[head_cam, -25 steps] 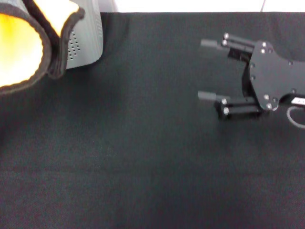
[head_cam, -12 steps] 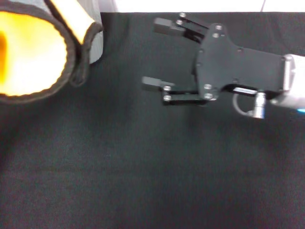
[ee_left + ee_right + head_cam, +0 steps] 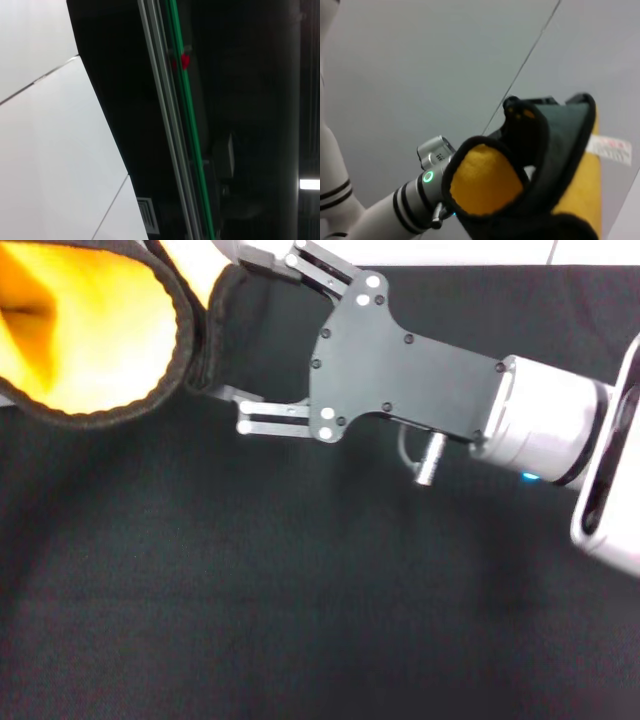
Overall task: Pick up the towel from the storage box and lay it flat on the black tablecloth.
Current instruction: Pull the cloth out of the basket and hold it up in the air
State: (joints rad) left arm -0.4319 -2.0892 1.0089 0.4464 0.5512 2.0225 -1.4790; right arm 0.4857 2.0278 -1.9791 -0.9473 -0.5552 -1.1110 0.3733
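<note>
The towel (image 3: 90,330) hangs lifted at the far left, yellow-orange side toward me, with its black border curled round. It also shows in the right wrist view (image 3: 485,185), where my left arm (image 3: 427,172) reaches in behind it and my left gripper (image 3: 512,105) pinches its top edge. My right gripper (image 3: 232,322) is open at the towel's right edge, one finger on each side of the dark folded flap. The black tablecloth (image 3: 300,590) covers the table below. The storage box is hidden behind the towel and the gripper.
My right arm's white wrist (image 3: 550,430) stretches in from the right over the cloth. A white strip (image 3: 480,250) runs along the cloth's far edge. The left wrist view shows only a wall and ceiling rails (image 3: 175,125).
My right gripper has swept left and farther back, from the right side of the cloth to the towel's edge. The towel has shifted right, and the storage box behind it has gone out of sight.
</note>
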